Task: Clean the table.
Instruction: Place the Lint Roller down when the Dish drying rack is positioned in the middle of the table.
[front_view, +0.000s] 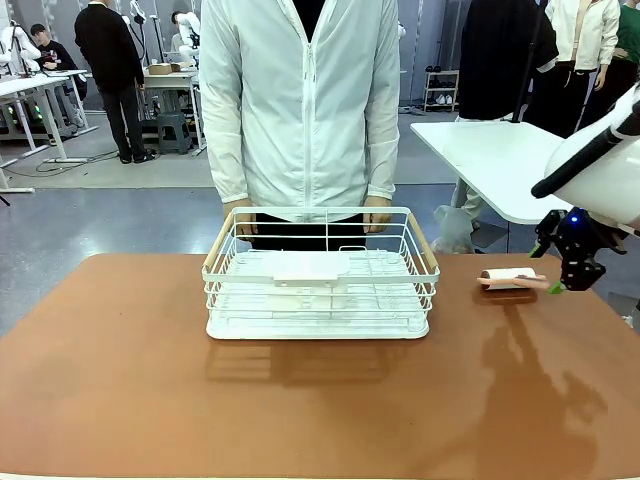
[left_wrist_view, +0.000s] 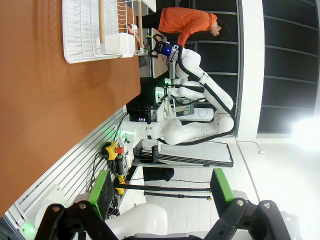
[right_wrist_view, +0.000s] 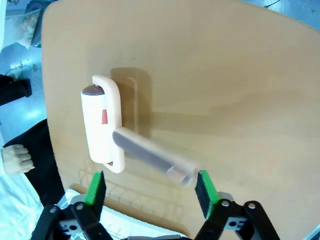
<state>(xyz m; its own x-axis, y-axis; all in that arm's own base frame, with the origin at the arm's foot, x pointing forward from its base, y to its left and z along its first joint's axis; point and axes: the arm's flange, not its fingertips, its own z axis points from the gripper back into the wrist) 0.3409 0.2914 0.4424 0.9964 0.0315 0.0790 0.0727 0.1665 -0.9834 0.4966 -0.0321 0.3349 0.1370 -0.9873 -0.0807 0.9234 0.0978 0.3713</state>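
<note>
The reddish-brown table (front_view: 120, 380) carries a white wire basket (front_view: 320, 280) at its middle. A person behind the table stands with both hands down behind the basket. A pale peach lint roller (front_view: 510, 279) with a white roll lies on the table's right side. My right gripper (front_view: 568, 280) hovers just right of it. In the right wrist view the right gripper (right_wrist_view: 149, 187) is open. The lint roller (right_wrist_view: 100, 125) lies beyond the gripper, and its blurred handle points into the gap, touching neither pad. My left gripper (left_wrist_view: 161, 189) is open with nothing between its fingers, off the table's edge (left_wrist_view: 50, 100).
A white-topped table (front_view: 500, 160) stands behind the right corner. The person's hand (right_wrist_view: 17, 160) and the basket's rim (right_wrist_view: 125, 202) show near the lint roller. Other people stand in the background. In the left wrist view the basket (left_wrist_view: 95, 30) lies far off.
</note>
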